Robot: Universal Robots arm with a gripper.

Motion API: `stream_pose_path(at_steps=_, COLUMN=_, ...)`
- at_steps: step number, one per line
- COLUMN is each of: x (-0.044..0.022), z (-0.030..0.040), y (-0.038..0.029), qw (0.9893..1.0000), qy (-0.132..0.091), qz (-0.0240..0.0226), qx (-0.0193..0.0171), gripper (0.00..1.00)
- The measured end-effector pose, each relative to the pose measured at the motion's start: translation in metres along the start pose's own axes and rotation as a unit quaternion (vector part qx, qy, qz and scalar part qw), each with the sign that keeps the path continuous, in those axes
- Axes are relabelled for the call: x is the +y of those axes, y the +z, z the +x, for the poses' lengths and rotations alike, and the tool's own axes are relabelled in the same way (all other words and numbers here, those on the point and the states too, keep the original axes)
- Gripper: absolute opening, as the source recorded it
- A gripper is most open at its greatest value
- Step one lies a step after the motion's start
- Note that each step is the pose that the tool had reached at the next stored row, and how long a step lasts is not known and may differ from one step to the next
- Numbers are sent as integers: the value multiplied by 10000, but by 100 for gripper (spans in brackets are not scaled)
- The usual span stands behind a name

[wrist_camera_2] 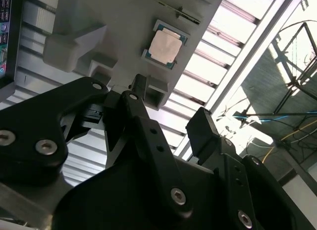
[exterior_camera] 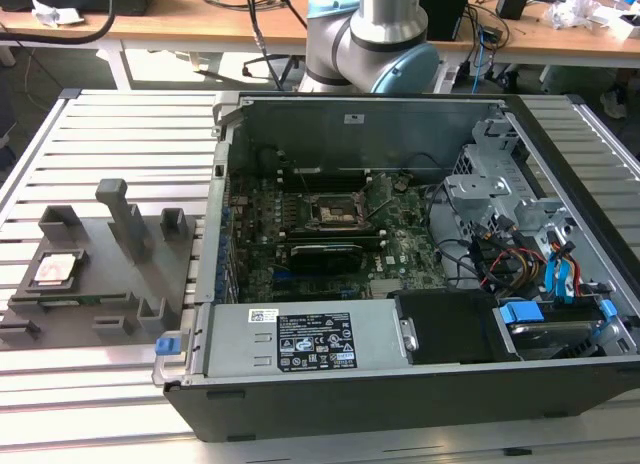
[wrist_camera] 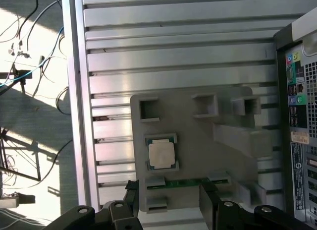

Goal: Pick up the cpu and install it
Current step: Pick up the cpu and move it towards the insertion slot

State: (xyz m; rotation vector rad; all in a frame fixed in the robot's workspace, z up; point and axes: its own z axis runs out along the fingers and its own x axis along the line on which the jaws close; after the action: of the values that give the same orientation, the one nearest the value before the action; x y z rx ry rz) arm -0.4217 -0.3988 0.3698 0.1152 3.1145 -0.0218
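The cpu (exterior_camera: pixel 55 270) (wrist_camera_2: pixel 165 46) (wrist_camera: pixel 161 154) lies flat, metal plate up, in a shallow square nest of the grey fixture tray (exterior_camera: pixel 100 279). The tray rests on the slatted aluminium table (exterior_camera: pixel 110 124) at the exterior view's left, at about nine o'clock from the open computer case (exterior_camera: pixel 300 409) and just beside its wall. From the cpu, the tray's tall post (exterior_camera: pixel 125 219) stands at roughly two o'clock, well apart. A strip of bare slats runs between the tray's outer edge and the table rim.

In both wrist views the gripper (wrist_camera_2: pixel 170 105) (wrist_camera: pixel 168 190) hangs above the tray near one of its edges, apart from the cpu. Its jaws are spread, with nothing between them.

Inside the case, the black socket frame (exterior_camera: pixel 335 212) sits near the middle of the motherboard. The drive cage (exterior_camera: pixel 490 184) and loose cables are at three o'clock from it.
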Motion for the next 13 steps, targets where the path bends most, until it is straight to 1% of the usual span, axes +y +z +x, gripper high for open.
stream_pose_path(at_steps=6, x=1, z=1, y=48, qw=10000, qy=0, qz=0, qx=0, gripper=60)
stream_pose_path(at_steps=13, x=1, z=2, y=82, qw=10000, qy=0, qz=1, qx=0, gripper=60)
